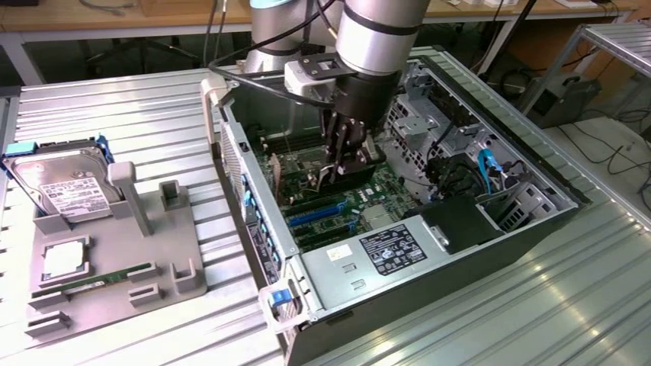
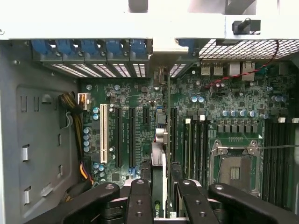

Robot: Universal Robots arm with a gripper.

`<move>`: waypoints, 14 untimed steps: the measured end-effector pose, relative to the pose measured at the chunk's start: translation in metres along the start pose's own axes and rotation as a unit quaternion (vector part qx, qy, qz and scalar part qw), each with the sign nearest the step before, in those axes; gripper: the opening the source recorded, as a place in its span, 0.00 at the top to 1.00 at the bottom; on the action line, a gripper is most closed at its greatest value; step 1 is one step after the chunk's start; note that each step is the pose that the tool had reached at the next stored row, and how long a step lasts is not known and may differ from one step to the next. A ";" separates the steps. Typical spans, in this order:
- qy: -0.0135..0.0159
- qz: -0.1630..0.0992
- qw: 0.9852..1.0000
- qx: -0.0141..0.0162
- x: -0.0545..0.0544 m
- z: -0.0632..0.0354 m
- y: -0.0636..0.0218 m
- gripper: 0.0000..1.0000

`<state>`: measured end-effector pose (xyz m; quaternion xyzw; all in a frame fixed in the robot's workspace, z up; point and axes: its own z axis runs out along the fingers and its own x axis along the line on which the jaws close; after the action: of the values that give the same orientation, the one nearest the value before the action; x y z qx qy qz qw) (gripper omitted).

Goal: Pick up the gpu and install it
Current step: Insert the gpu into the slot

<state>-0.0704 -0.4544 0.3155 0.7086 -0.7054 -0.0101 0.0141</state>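
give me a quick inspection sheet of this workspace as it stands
surface: ribbed metal table carrying an open computer case and a grey fixture tray.
job's things: gpu held edge-on inside the case, over the motherboard slots.
clutter: hard drive with white label, RAM stick and a square chip on the tray.
gripper: gripper lowered into the case, fingers closed on the gpu.
cables: blue cables by the drive bays; red wire and yellow-black bundle on the board.
surroundings: workbench behind, metal rack at the exterior view's right.
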 end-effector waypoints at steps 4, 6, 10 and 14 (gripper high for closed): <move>0.000 0.000 1.000 0.000 -0.001 0.0099 -0.0002 0.74; 0.000 0.000 1.000 0.000 -0.001 0.0138 -0.0003 0.74; -0.001 0.001 1.000 0.000 -0.001 0.0198 -0.0001 0.74; -0.003 0.001 1.000 0.000 0.002 0.0232 -0.0001 0.74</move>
<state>-0.0711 -0.4561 0.2923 0.7080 -0.7060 -0.0121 0.0121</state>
